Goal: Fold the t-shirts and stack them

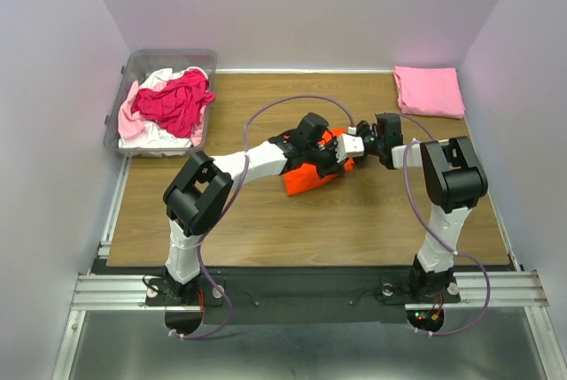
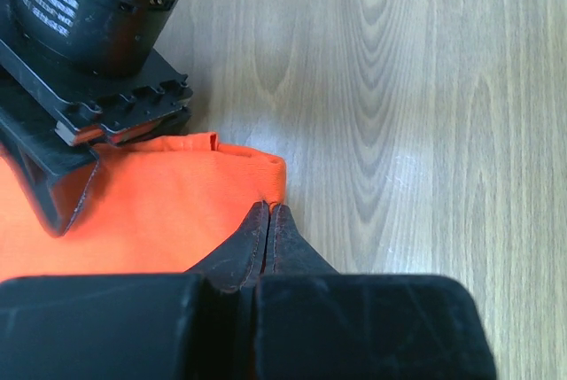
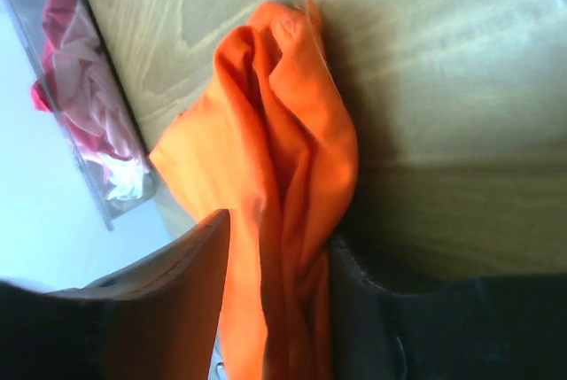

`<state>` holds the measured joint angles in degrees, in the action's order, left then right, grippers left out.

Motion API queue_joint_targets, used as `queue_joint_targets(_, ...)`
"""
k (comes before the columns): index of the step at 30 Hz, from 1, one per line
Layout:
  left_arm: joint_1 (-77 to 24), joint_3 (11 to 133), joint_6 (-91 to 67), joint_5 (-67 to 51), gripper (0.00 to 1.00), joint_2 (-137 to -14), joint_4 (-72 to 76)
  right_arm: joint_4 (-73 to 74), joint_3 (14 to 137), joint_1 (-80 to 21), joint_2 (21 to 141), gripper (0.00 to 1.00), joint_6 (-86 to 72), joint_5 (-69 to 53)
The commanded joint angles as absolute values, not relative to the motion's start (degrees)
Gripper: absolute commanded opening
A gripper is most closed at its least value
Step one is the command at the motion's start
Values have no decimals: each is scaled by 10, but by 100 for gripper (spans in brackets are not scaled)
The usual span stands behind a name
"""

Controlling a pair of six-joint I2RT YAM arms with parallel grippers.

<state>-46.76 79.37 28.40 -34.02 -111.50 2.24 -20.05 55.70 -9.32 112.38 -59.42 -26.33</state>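
The bright orange t-shirt (image 1: 307, 178) lies bunched at the table's middle. It also shows in the left wrist view (image 2: 159, 212) and in the right wrist view (image 3: 292, 150). My left gripper (image 2: 268, 209) is shut, and its tips pinch the shirt's folded right edge; in the top view the left gripper (image 1: 334, 158) is over the shirt's far right part. My right gripper (image 3: 276, 256) is closing on a gathered bundle of the same shirt, and in the top view the right gripper (image 1: 351, 144) is right beside the left one. A folded light pink t-shirt (image 1: 429, 90) lies at the back right.
A clear plastic bin (image 1: 133, 65) at the back left holds a magenta shirt (image 1: 177, 101), a pale pink one (image 1: 130, 114) and a white one (image 1: 159, 136). The right gripper's black body (image 2: 89, 34) crowds the left wrist view. Bare wood (image 1: 221, 221) lies in front.
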Motion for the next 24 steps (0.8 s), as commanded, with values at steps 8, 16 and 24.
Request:
queue_joint_targets(8, -433, 867, 255, -344, 30, -1077, -43, -118, 674, -113, 1139, 1, -382, -199)
queue_joint_targets(16, -338, 882, 228, -347, 40, -1004, -180, 15, 755, -82, 1108, 1, -136, -166)
queue_joint_targets(24, -315, 829, 227, -236, 90, -947, -188, 66, 879, -43, 1153, 1, 31, -156)
